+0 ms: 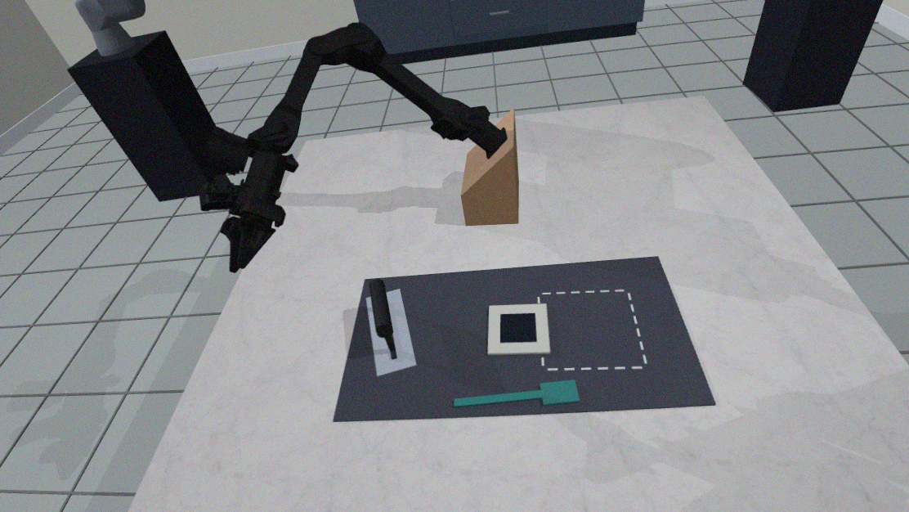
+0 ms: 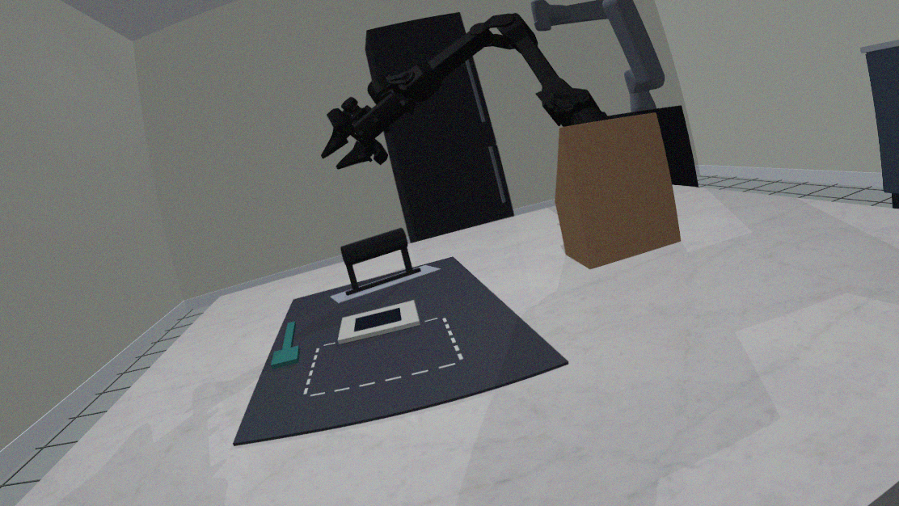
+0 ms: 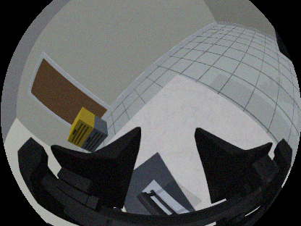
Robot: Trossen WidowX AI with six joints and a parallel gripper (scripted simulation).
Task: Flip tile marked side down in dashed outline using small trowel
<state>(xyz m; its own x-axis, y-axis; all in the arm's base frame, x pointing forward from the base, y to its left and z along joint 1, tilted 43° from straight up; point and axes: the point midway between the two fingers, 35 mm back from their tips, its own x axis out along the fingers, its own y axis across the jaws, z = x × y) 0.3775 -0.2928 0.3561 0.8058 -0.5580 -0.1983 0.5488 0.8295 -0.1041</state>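
"starting at the left, what's the claw (image 1: 236,268) (image 2: 330,162) (image 3: 169,132) doing?"

"hanging open and empty, with the black-handled float (image 1: 380,308) (image 2: 374,246) (image 3: 150,204) next."

"and then?"

"the teal trowel (image 1: 559,392) (image 2: 285,356) lies on the mat (image 1: 445,356) (image 2: 503,352) (image 3: 155,166); the tile (image 1: 518,329) (image 2: 377,320), marked side up, overlaps the outline's (image 1: 629,295) (image 2: 393,378) left edge."
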